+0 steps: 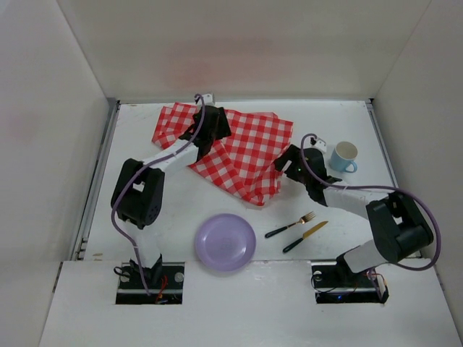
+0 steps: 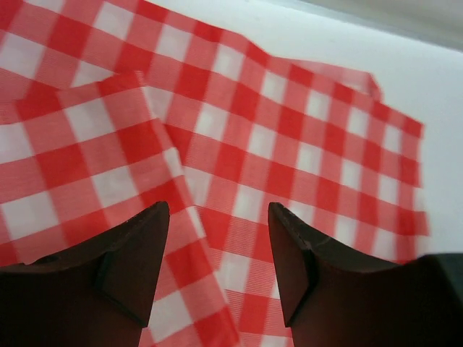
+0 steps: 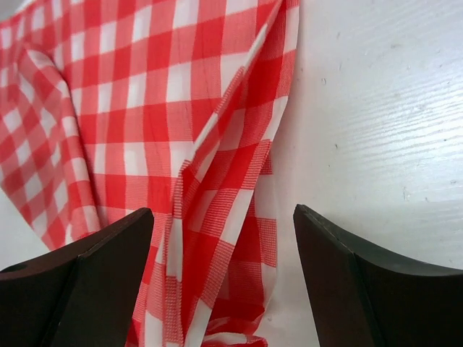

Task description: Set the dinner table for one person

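Note:
A red-and-white checked cloth lies rumpled and partly folded on the far middle of the dinner table. Above the cloth's far left part hangs my left gripper, open; in the left wrist view its jaws stand apart over the cloth with nothing between them. At the cloth's right edge my right gripper is open wide. In the right wrist view that gripper straddles a bunched fold of cloth beside bare table.
A lilac plate sits near the front middle. A fork and a knife lie to its right. A light blue mug stands at the right, just behind the right arm. White walls enclose the table.

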{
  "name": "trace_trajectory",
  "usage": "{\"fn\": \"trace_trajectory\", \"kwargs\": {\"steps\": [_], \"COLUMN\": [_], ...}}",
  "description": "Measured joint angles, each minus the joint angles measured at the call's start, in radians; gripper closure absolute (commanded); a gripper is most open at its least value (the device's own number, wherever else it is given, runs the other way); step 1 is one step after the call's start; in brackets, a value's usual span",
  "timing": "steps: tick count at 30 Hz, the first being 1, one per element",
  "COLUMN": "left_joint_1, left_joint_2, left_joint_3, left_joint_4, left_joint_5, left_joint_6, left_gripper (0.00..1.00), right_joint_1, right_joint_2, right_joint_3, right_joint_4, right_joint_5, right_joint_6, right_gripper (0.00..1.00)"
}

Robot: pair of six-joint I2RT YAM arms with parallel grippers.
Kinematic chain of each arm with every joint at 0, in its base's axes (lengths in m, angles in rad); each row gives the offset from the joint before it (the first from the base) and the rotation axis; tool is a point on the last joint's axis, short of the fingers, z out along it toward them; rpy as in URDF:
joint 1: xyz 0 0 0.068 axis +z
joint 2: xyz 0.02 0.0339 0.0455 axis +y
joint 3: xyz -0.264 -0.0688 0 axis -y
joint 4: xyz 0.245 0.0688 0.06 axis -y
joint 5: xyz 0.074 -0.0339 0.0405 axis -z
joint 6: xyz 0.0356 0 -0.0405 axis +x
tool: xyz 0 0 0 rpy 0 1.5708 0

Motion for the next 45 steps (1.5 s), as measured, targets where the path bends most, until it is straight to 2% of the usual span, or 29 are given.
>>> {"fn": "trace_trajectory", "kwargs": {"steps": [4, 13, 17, 21, 25, 28, 30, 32, 35, 38, 40, 45], "left_joint_1": [-0.006, -0.002, 0.008, 0.021, 0.04, 0.058, 0.07, 0.08, 0.087, 0.093, 0.094, 0.098], "left_joint_2": [0.076, 0.359, 0.446, 0.485, 0.494, 0.494, 0.494, 0.482, 0.402, 0.219, 0.04, -0.532], "left_joint_3": [0.034, 0.253, 0.378, 0.428, 0.431, 0.432, 0.428, 0.397, 0.273, 0.077, -0.069, -0.436], "left_joint_4": [-0.016, -0.065, -0.077, -0.085, -0.1, -0.114, -0.113, -0.094, -0.076, -0.064, -0.062, -0.031], "left_joint_5": [-0.095, -0.245, -0.302, -0.351, -0.375, -0.387, -0.394, -0.398, -0.397, -0.393, -0.389, -0.397], "left_joint_6": [0.084, 0.216, 0.252, 0.272, 0.28, 0.281, 0.28, 0.272, 0.246, 0.194, 0.141, 0.007], "left_gripper": [0.42, 0.41, 0.44, 0.5, 0.58, 0.78, 0.86, 0.89, 0.92, 0.92, 0.92, 0.92], "right_joint_1": [0.0, 0.0, -0.002, -0.002, -0.002, -0.002, -0.002, -0.002, -0.005, -0.015, -0.03, -0.095], "right_joint_2": [0.04, 0.097, 0.115, 0.138, 0.157, 0.157, 0.157, 0.16, 0.186, 0.217, 0.223, 0.212], "right_joint_3": [0.016, 0.039, 0.049, 0.059, 0.068, 0.068, 0.069, 0.071, 0.088, 0.101, 0.101, 0.098], "right_joint_4": [-0.024, -0.036, -0.04, -0.043, -0.043, -0.043, -0.043, -0.043, -0.043, -0.043, -0.043, -0.032], "right_joint_5": [-0.024, -0.112, -0.129, -0.146, -0.176, -0.196, -0.204, -0.21, -0.217, -0.22, -0.22, -0.224], "right_joint_6": [0.0, 0.004, 0.008, 0.011, 0.021, 0.029, 0.034, 0.039, 0.051, 0.062, 0.071, 0.098], "right_gripper": [0.15, 0.2, 0.2, 0.24, 0.36, 0.51, 0.62, 0.72, 0.79, 0.81, 0.82, 0.85]}}
